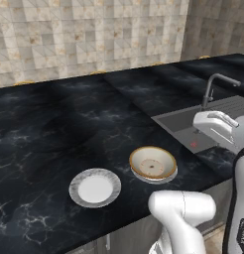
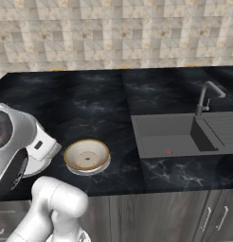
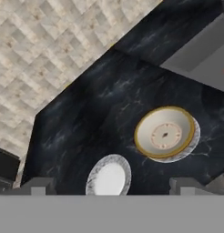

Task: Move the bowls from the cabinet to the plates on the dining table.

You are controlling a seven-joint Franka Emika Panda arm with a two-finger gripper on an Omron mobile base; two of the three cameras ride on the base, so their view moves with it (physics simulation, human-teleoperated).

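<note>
Cream bowl (image 1: 152, 162) on one plate (image 1: 166, 175) (second plate (image 1: 94, 187) bare), black table (image 1: 54, 124).

The bench (image 1: 54, 129) is glossy black marble with thin white veins. Set in it, the sink (image 2: 170, 134) looks matt grey beside a metal tap (image 2: 206, 97). The bowl (image 1: 152, 162) near the sink is smooth cream.

The white arm rises from the near edge of the scene, its elbow bent low. The gripper (image 3: 109, 184) points downward at a tilt — fingertips (image 3: 38, 185) spread wide apart, nothing between them.
</note>
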